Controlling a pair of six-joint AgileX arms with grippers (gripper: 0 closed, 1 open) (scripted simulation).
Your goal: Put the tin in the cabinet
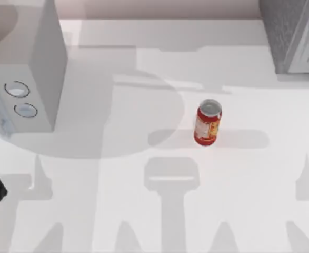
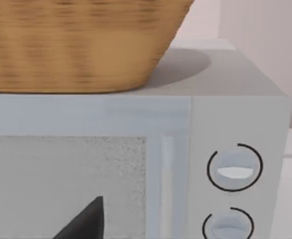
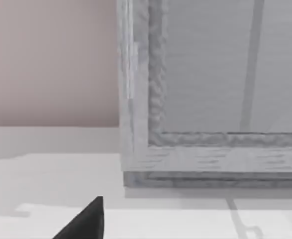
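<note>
The tin (image 1: pixel 207 123) stands upright on the desk (image 1: pixel 143 211), unheld. Taking the tin as landmark: the cabinet (image 1: pixel 293 34) sits well apart from it toward the far right corner of the desk; the microwave (image 1: pixel 25 79), a pale grey box with two round dials, sits well apart at the left edge.

A dark end effector tip (image 2: pixel 83 221) of the left arm appears in the left wrist view, facing the microwave front, on top of which rests a wicker basket (image 2: pixel 76 45). A similar tip (image 3: pixel 83 221) of the right arm appears in the right wrist view, facing the cabinet's pale framed front panel (image 3: pixel 210 89). Whether either end effector is wide or narrow cannot be told.

Step in hand, as judged: the start, with no grasp made. The next move calls for one arm, likely the right, to descend over the tin and close on its body, keeping it upright. The cabinet front appears closed, so it probably needs opening first.
</note>
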